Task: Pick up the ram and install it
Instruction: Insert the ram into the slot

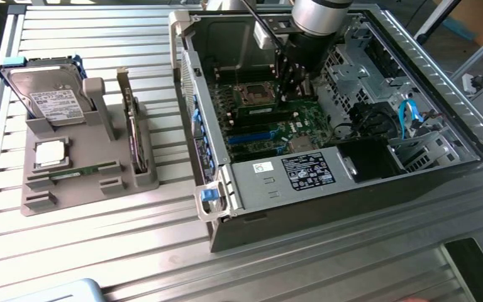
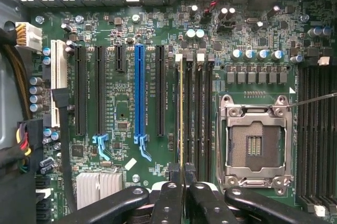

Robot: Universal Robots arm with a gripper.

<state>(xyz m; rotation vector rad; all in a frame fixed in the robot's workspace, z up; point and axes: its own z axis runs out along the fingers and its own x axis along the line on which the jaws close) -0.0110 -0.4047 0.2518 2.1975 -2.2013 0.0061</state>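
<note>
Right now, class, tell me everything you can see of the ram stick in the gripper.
The ram shows edge-on: a long, thin yellow-green strip that looks like circuit board, though the outside view shows one green face with a white label. It stands on edge, lined up with the black memory slots beside the CPU socket, at the slot farthest from that socket. One end runs into the shut gripper, which clamps it. Whether it is fully seated cannot be told.
</note>
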